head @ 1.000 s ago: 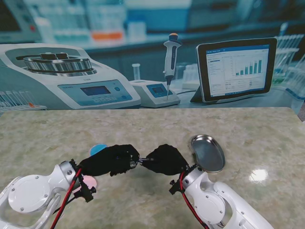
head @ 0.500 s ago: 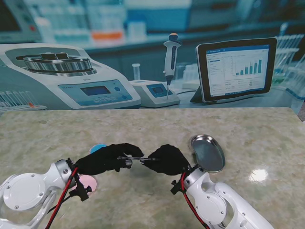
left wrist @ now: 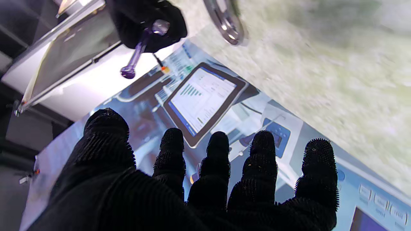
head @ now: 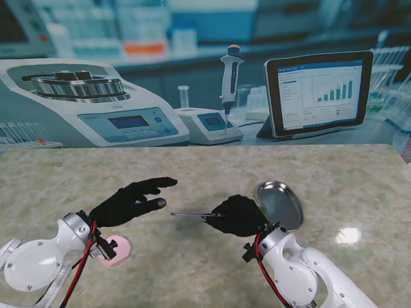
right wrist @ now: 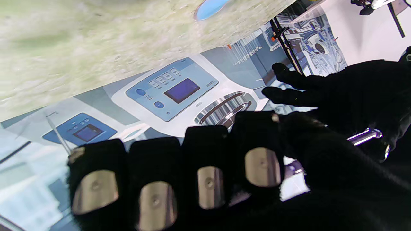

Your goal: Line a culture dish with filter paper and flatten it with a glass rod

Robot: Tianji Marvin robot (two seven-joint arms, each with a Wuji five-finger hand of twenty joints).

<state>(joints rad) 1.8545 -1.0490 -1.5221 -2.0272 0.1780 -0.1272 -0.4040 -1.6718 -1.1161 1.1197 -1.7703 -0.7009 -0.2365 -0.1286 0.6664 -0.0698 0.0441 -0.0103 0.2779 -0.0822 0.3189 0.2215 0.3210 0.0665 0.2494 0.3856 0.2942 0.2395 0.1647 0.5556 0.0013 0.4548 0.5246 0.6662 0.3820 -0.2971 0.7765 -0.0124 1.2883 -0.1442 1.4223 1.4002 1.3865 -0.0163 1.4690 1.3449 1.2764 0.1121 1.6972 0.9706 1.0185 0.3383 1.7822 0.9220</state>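
Note:
My right hand [head: 239,215] is shut on a thin glass rod [head: 189,214], which it holds level above the table, the free end sticking out toward my left hand. In the left wrist view the rod [left wrist: 138,54] juts from the right hand's [left wrist: 147,22] fist. My left hand [head: 131,200] hangs open with fingers spread, a short gap from the rod's tip, holding nothing. A kidney-shaped metal dish [head: 279,204] sits just to the right of the right hand. A pink disc [head: 117,247] lies by my left wrist. A blue disc [right wrist: 210,6] shows in the right wrist view.
A printed lab backdrop stands along the table's far edge, showing a centrifuge [head: 83,96], a pipette [head: 230,80] and a tablet [head: 318,93]. The marbled table top [head: 205,173] stretches between the backdrop and my hands.
My left hand has let go of the rod, opened and drawn back to the left. The right hand keeps the rod and has shifted slightly right. The blue disc is now hidden in the stand view.

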